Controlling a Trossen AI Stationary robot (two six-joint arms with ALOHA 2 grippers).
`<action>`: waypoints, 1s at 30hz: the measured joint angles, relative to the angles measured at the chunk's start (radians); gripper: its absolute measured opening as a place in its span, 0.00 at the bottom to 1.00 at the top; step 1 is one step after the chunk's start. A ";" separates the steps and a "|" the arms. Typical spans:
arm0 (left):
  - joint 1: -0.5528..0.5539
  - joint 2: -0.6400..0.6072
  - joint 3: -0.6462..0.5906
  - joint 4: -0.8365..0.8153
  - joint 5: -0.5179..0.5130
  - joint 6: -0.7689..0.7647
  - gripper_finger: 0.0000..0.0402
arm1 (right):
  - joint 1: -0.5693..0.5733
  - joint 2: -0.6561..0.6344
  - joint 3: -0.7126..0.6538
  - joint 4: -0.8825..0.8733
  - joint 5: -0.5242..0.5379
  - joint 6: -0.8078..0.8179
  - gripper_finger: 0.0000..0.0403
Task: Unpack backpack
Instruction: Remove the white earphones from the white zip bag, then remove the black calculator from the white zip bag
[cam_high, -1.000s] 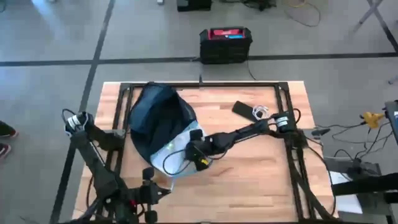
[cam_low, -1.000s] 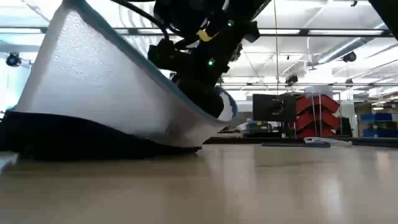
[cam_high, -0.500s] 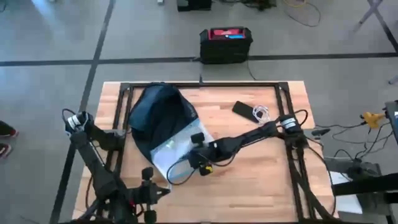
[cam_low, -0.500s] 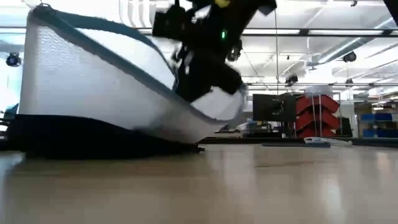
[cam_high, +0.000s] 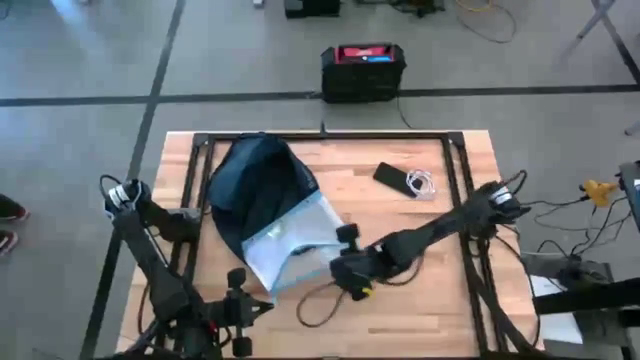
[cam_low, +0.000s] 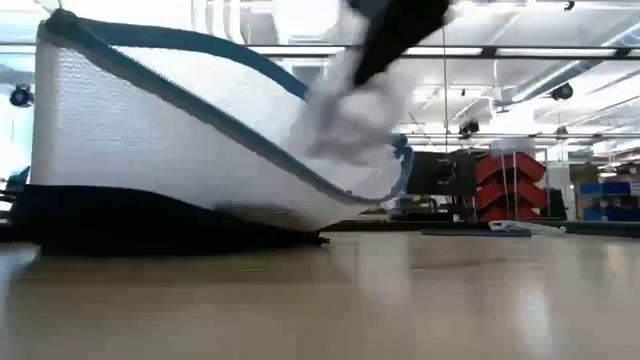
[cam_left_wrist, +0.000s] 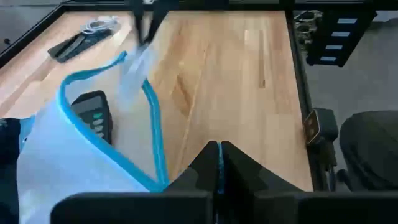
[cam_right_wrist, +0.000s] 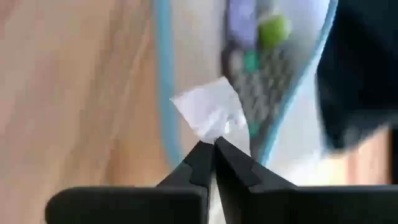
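Lying slumped on the left half of the wooden table (cam_high: 420, 290), the dark navy soft fabric backpack (cam_high: 255, 185) gapes toward the near edge, pale teal-edged lining (cam_high: 290, 245) spilled out. The right gripper (cam_high: 345, 275), just beside the mouth, pinches a thin clear plastic wrapper (cam_right_wrist: 208, 112). The left gripper (cam_left_wrist: 219, 163) waits clenched on the teal edging. Judged limp and light; grip contents, not fabric.

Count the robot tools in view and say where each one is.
2. The left tool, shut, waits at the edge of the table beside the mouth of the backpack. The right tool, shut on a white scrap, is just outside that mouth. None looks hidden.
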 joint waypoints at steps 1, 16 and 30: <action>0.000 0.000 0.000 0.001 -0.002 0.000 0.00 | 0.019 -0.012 -0.005 -0.049 -0.015 0.056 0.00; 0.002 0.001 -0.026 0.161 0.176 0.056 0.00 | 0.253 0.018 -0.282 -0.130 -0.133 0.612 0.05; 0.005 0.001 -0.059 0.276 0.225 0.126 0.00 | 0.228 0.014 -0.132 0.228 0.166 0.278 0.51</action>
